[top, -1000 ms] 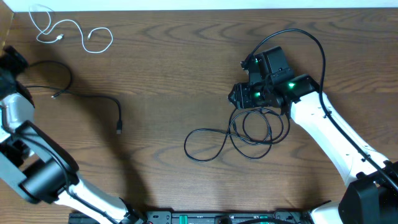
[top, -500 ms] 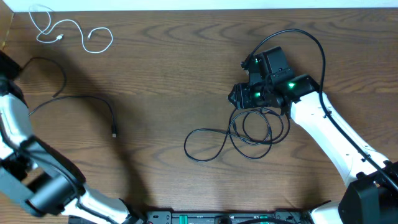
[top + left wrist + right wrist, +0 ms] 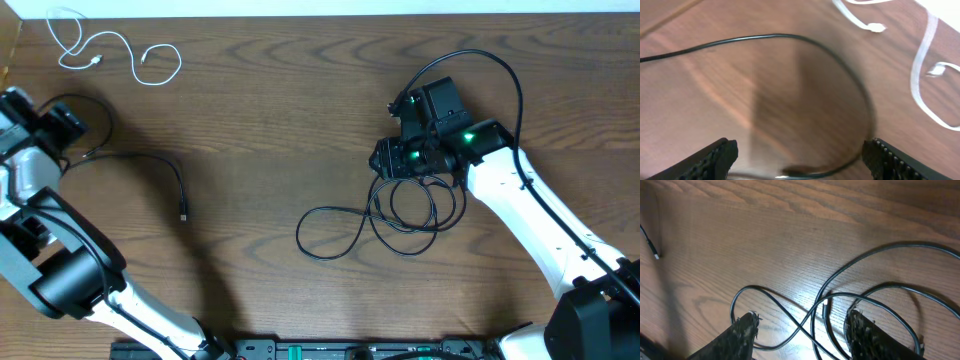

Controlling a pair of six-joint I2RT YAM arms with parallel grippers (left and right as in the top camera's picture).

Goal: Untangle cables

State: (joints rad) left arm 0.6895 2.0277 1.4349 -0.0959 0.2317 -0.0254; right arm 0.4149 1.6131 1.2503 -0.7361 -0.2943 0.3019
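Cables: three on the wooden table (image 3: 260,120), one white and two black.
White cable (image 3: 914,77): loose curls at the far left corner, apart from the other two; a small plug end shows in the left wrist view.
Left black cable (image 3: 140,155): lies alone, running from a loop under the left gripper (image 3: 799,152) across to a plug end that points toward the robot's side.
Right black cable (image 3: 910,243): overlapping loops heaped under the right gripper (image 3: 802,317), with one larger loop trailing toward the table's middle.
Left gripper: released, its fingers wide apart over the arc of the left black cable and clamped on nothing.
Right gripper: released, its fingers apart above the crossing strands and grasping nothing.
Arms: two, white with black joints; green lights glow at the right arm's (image 3: 520,200) wrist.
Change: half a second ago the left gripper sat mostly past the table's left edge; now it is back over the loop. That cable's plug end has not moved since then. The right arm and its cable are as before.
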